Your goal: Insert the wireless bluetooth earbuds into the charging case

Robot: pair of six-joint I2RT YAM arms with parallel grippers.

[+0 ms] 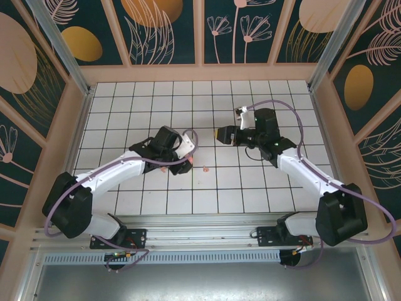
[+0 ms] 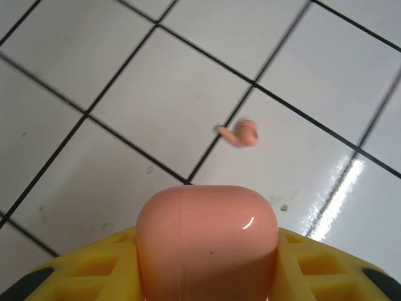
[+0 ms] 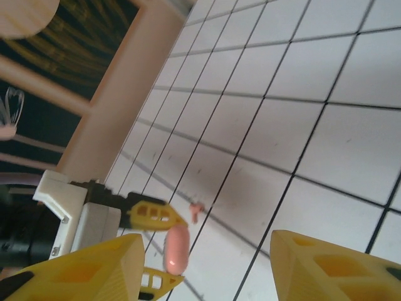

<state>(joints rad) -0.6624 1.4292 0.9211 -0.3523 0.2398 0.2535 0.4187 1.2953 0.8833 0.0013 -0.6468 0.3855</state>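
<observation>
While case (image 2: pixel 207 244) clamped, earbud (image 2: pixel 241 133) flat, stem horiz.

White tiled floor (image 1: pixel 163 100) with a black grid, around it dark teal floral panels (image 1: pixel 238 31) (pale wooden frames)

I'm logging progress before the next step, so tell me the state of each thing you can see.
charging case: lid looks closed, clamped in the left gripper
left gripper: shut on the charging case
right gripper: open, empty
earbud: lying loose on the table, outside the case
</observation>
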